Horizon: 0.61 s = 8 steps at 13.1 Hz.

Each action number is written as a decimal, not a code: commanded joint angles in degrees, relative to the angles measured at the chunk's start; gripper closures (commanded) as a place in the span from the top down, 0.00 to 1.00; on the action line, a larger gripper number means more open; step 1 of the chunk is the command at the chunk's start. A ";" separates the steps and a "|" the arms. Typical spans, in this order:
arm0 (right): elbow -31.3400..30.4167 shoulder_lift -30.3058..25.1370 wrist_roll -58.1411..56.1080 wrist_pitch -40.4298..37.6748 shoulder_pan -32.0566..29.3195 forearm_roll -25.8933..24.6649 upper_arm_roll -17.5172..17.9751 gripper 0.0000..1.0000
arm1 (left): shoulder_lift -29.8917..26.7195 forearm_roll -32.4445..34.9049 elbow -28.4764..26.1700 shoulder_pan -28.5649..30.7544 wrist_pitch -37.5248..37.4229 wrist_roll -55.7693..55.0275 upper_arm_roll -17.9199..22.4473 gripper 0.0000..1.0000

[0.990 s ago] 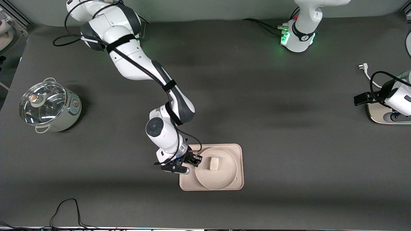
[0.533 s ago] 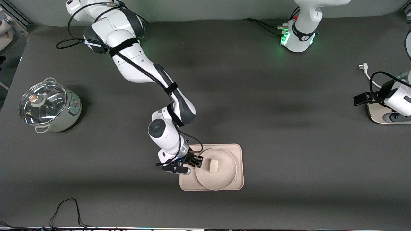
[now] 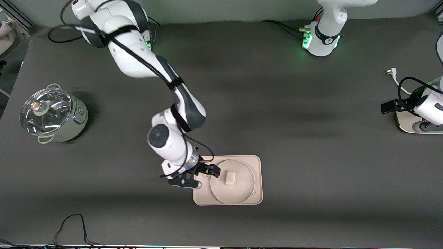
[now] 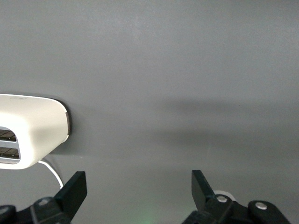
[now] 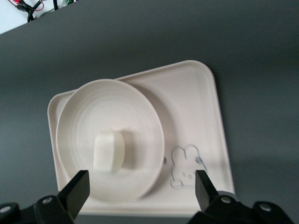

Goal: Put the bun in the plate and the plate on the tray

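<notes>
Front view: my right gripper (image 3: pixel 211 171) is up over the tray's (image 3: pixel 258 180) edge at the right arm's end, just beside the plate (image 3: pixel 242 188), fingers spread apart w/ nothing between them. The plate sits on the tray, taking up most of it and shifted toward the left arm's end, and the bun (image 3: pixel 228 177) lies in the plate, a bit off center toward my gripper. In the right wrist view I can see both fingertips (image 5: pixel 78 186) wide apart, framing the plate (image 5: pixel 84 126) and bun (image 5: pixel 108 151), not touching either; the bun looks like a small rounded block on the plate's floor. The tray (image 5: pixel 196 102) has a little bunny outline drawn on the bare part next to the plate. My left gripper (image 3: pixel 387 106) is waiting well apart from all that, at the left arm's end of the table over a white appliance (image 3: pixel 406 124). In the left wrist view its fingers (image 4: pixel 74 191) are spread open too, holding nothing, w/ that white appliance (image 4: pixel 32 135) and a cord beside it. Also a lidded pot (image 3: pixel 52 114) sits at the right arm's end of the table, nowhere near the tray.
</notes>
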 commanded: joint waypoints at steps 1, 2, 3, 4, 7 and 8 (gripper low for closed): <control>-3.95 -10.51 -0.35 -12.12 0.16 -1.37 -2.02 1.00 | 0.24 0.45 0.95 -0.37 -0.76 0.82 0.08 1.00; -6.31 -14.81 -0.35 -14.77 -0.90 -4.26 -1.84 1.00 | 0.24 0.54 1.04 -0.37 -0.68 0.82 0.08 1.00; -9.47 -19.64 -0.79 -16.88 -2.21 -7.51 -1.23 1.00 | 0.24 0.54 1.04 -0.37 -0.76 0.82 0.08 1.00; -13.16 -24.47 -1.23 -18.21 -4.31 -9.97 0.34 1.00 | 0.24 0.45 1.04 -0.37 -0.76 0.82 0.08 1.00; -23.62 -38.71 -4.73 -24.61 -15.98 -15.87 10.00 1.00 | 0.24 0.45 1.04 -0.37 -0.85 0.73 0.08 1.00; -25.48 -42.41 -7.36 -27.77 -18.98 -16.41 11.50 1.00 | 0.24 0.54 1.04 -0.29 -0.85 0.82 0.08 1.00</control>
